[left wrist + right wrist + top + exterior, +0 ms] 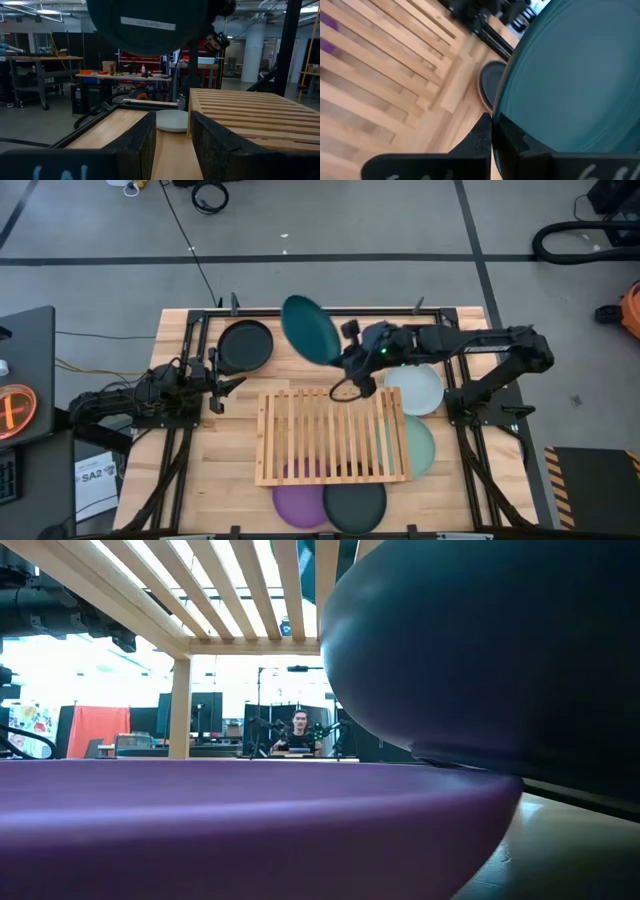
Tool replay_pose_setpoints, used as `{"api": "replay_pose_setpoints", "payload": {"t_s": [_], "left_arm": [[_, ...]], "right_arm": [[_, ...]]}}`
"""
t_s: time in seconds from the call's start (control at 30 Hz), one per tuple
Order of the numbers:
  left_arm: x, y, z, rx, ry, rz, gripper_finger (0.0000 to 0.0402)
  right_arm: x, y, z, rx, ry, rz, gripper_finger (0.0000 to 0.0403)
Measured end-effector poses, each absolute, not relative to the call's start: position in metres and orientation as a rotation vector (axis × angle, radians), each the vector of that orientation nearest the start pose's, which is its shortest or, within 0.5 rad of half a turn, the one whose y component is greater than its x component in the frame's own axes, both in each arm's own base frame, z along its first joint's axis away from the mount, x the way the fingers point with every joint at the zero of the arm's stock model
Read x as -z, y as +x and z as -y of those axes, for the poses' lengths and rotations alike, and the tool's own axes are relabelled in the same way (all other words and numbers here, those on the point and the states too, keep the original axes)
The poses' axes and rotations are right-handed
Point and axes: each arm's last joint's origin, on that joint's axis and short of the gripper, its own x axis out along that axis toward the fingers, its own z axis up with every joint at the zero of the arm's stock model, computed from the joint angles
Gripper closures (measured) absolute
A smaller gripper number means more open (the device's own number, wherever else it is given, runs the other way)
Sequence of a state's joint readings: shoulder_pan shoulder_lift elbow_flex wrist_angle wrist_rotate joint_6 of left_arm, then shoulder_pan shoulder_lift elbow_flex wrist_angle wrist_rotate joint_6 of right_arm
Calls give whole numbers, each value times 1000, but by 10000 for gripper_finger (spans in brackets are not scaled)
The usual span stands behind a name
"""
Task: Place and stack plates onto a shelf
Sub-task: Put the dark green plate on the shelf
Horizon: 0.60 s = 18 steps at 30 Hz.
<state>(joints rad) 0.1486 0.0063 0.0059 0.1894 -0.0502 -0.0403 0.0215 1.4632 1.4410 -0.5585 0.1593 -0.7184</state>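
Note:
A dark teal plate (309, 329) hangs tilted in the air above the table's far middle, with my right gripper (345, 361) shut on it. A black plate (245, 345) lies flat on the table to its left. The wooden slatted shelf (332, 436) stands in the middle of the table. A pale plate (417, 388) and a mint green plate (422, 446) lie at its right, the green one partly under it. A purple plate (298, 505) and a dark plate (356, 506) lie at its near edge. My left gripper (221, 388) waits open at the left, touching nothing. My right gripper pinches the teal plate's rim (506, 116) between its two fingers, one finger on each face. The fingers reach in from the table's right, slanting downward. The plate is lifted clear of the table and the shelf, standing nearly on edge beyond the fingers.
In the low view the purple plate (250, 810) and the dark plate (480, 650) fill the foreground under the shelf's slats (230, 590). A person sits far behind the table. Black frame rails run along the table's edges. Bare wood shows left of the shelf.

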Motion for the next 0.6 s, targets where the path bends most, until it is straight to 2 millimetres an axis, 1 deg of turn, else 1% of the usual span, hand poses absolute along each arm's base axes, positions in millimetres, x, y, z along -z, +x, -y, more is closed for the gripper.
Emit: {"api": "replay_pose_setpoints", "payload": {"t_s": [0.17,0.6], "left_arm": [[-183,95,-16,-195,-31,193,276],[-183,95,-16,-195,-31,187,276]], "right_arm": [[-359,331,-14,-152,-747,-571,389],[-345,339,-57,-477,-701,-486,387]]}}
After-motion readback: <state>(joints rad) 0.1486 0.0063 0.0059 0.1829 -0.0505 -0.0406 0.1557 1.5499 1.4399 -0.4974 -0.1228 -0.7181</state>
